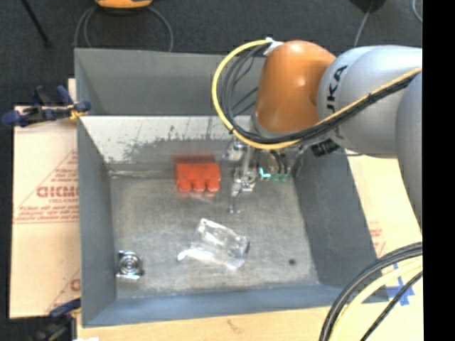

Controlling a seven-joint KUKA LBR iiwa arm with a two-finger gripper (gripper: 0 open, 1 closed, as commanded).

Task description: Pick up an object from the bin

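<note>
Red block (197, 177) is the closest thing to the claw (235, 199). It sits flat on the floor near the foot of the bin's (142, 130) back wall, a bit left of centre, with three rounded bumps along its front side. There's plenty of bare, scuffed grey metal around it. The claw hangs just to its right, and honestly I can't tell if it's released or clenched. Toward the front there's a crumpled clear plastic piece (217, 246), well apart from the block. A small shiny metal bit (129, 264) sits way off in the front-left corner.
</note>
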